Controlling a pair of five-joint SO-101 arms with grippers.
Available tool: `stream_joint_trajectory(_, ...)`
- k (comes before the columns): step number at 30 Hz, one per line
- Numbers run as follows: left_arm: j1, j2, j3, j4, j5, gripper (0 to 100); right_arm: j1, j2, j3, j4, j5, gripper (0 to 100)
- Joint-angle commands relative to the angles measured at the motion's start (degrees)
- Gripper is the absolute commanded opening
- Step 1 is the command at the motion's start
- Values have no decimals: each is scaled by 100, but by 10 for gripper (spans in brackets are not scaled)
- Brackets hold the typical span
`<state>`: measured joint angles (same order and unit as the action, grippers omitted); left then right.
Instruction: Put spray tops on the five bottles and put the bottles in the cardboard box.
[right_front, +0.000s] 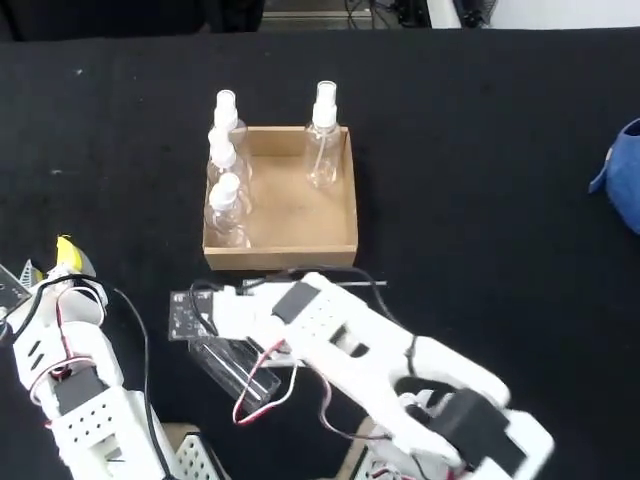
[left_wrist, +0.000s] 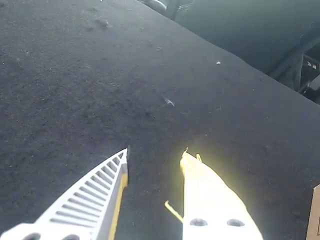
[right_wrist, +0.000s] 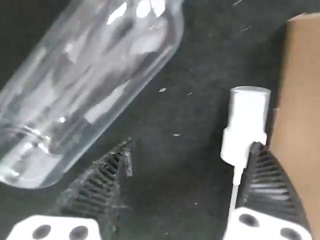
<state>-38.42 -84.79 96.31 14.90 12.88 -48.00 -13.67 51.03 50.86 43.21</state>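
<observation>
The cardboard box (right_front: 290, 225) stands at the table's middle. Three clear bottles with white spray tops (right_front: 227, 205) line its left wall, and another capped bottle (right_front: 323, 135) stands at its back right. A bare clear bottle (right_wrist: 85, 75) lies on its side in front of the box (right_front: 235, 365), under the right arm (right_front: 330, 330). My right gripper (right_wrist: 192, 147) is open just above the cloth. A loose white spray top (right_wrist: 245, 125) lies by one black fingertip, against the box wall (right_wrist: 302, 100). My left gripper (left_wrist: 155, 155) is open over bare cloth at the front left (right_front: 65, 250).
Black cloth (right_front: 480, 200) covers the table. A blue object (right_front: 625, 185) pokes in at the right edge. A thin rod-like line (right_front: 350, 284) lies along the box's front. Red and white cables (right_front: 265, 385) hang from the right arm above the lying bottle.
</observation>
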Motion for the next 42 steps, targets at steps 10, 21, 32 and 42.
stream_joint_trajectory(10,84,-88,22,-9,0,40,448,303,-716,308,70,319)
stream_joint_trajectory(21,84,-88,22,-9,0,40,26,-848,-716,897,-589,318)
stream_joint_trajectory(32,84,-88,22,-9,0,40,343,75,-760,-185,-492,319)
stream_joint_trajectory(42,84,-88,31,-9,0,40,369,927,-831,-316,-457,270)
